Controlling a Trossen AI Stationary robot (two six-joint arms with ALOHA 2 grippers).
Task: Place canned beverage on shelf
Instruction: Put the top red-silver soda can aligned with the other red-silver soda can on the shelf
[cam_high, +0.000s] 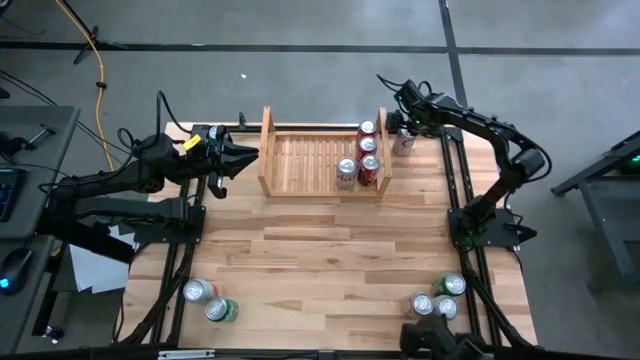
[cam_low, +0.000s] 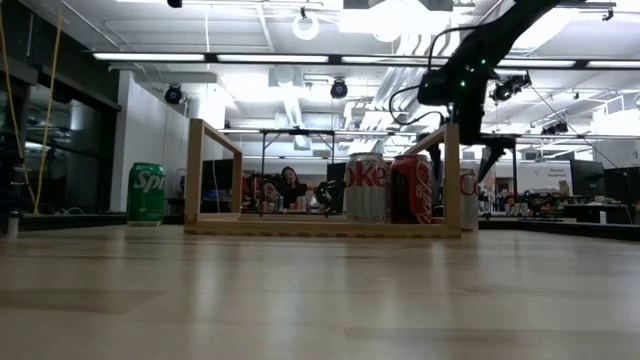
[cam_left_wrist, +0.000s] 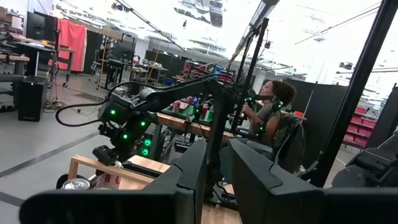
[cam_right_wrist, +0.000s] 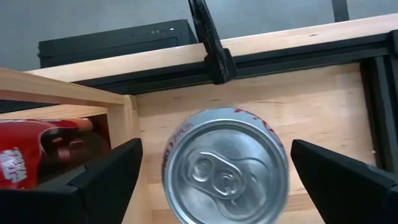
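The shelf stands at the far middle of the table, its slatted base bare on the left half. Four cans occupy its right end: three red cans in a row along the right side board and one silver can just beside them. The right gripper hovers over a silver can standing outside the right side board. The left gripper sits just left of the shelf. Two cans stand at the near left corner, three cans at the near right.
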